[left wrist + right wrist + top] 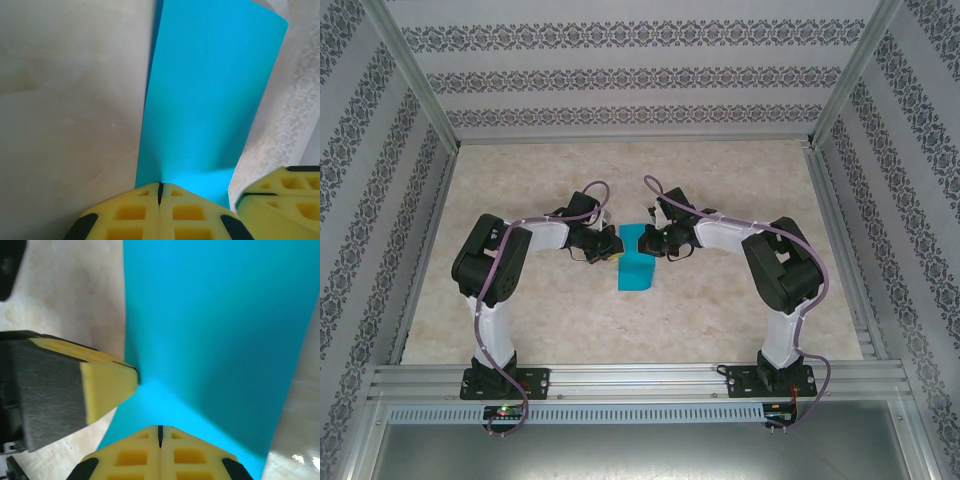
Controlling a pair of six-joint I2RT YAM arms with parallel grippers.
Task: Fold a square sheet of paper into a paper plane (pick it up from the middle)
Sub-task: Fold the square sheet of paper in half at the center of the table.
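Observation:
The teal-blue square sheet of paper (638, 268) lies folded on the middle of the table, between the two arms. My left gripper (612, 247) is shut on its edge; in the left wrist view the yellow jaws (160, 186) meet on the sheet (210, 100). My right gripper (653, 240) is shut over the same sheet from the other side, its jaws (160, 429) not gripping the paper (215, 325). The two grippers nearly touch: one left fingertip (100, 385) shows beside the right jaws. The paper plane is out of view.
A pale marble-look table (520, 190) lies under the arms. Aluminium posts and patterned walls (380, 150) close in the left, right and back. A metal rail (640, 378) carries both arm bases along the near edge.

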